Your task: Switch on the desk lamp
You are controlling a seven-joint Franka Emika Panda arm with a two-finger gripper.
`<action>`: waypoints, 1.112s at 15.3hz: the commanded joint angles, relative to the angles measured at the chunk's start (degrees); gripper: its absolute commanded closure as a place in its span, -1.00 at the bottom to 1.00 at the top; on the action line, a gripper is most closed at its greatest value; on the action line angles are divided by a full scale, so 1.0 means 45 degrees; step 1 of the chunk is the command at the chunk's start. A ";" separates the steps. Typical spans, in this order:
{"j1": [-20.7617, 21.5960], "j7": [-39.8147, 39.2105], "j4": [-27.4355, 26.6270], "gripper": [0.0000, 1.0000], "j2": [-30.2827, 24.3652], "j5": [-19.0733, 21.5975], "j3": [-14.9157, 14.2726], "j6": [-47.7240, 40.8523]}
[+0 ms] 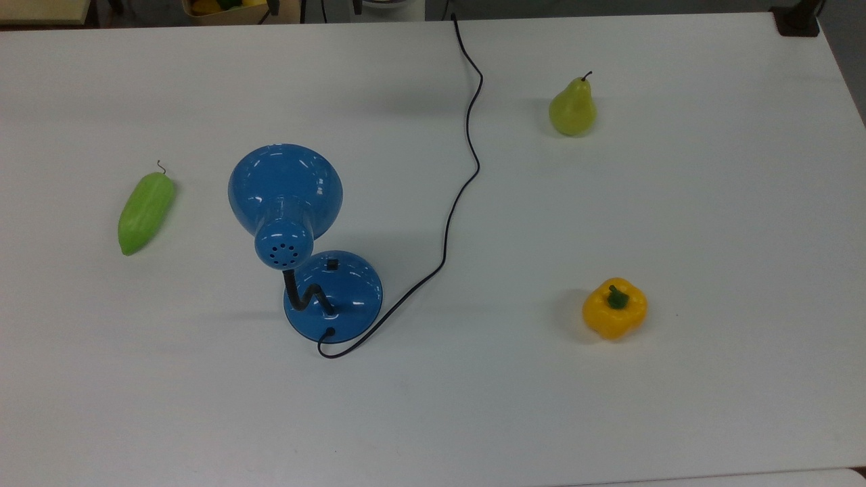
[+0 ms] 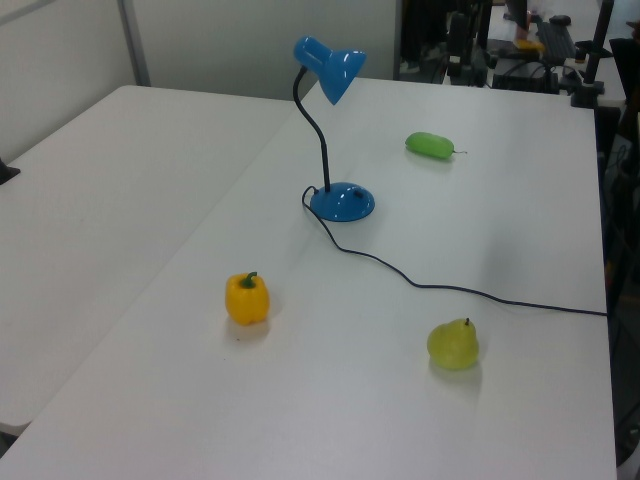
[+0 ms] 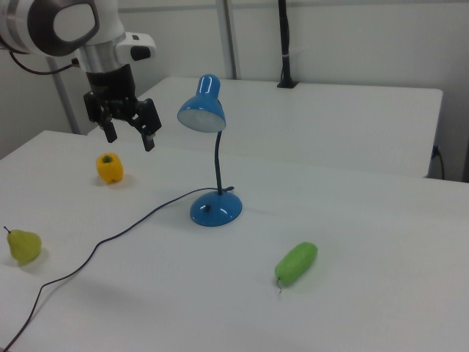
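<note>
Lamp point(image 3: 211, 158) is what the claw point(image 3: 130, 136) hangs near in the right view — the claw is in the air toward the right view's left of the shade, well above the table point(image 3: 366, 242), with its two black fingers point(image 3: 149, 138) spread apart and nothing between them. It points downward from the white arm point(image 3: 66, 26) that enters at the upper left of the right view. Below and a little behind it in the right view sits a yellow pepper point(image 3: 109, 168).

In the top view the lamp point(image 1: 304, 247) stands left of the table's middle. Its glossy blue shade point(image 1: 285, 193) has a ring of small holes in the cap, a bent black neck point(image 1: 304, 294) joins it to the round blue base point(image 1: 338, 297), and a small black switch point(image 1: 332, 263) sits on the base's top. The bulb side of the shade looks pale and unlit in the right view.

A black cord point(image 1: 467, 169) leaves the base's near edge, loops, and snakes up across the table to the far edge in the top view.

Farther out, a green gourd point(image 1: 145, 212) lies to the top view's left of the lamp, a pear point(image 1: 573, 108) lies to the upper right beyond the cord, and the pepper point(image 1: 614, 308) sits to the lower right — all well apart from the lamp.
</note>
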 commanded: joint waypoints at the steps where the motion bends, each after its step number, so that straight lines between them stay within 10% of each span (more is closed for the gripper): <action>1: 0.0285 0.0175 -0.0190 -1.00 -0.0095 0.0162 -0.0255 0.0365; 17: 0.0285 0.0019 -0.0229 -0.85 -0.0056 0.0006 -0.0255 0.0423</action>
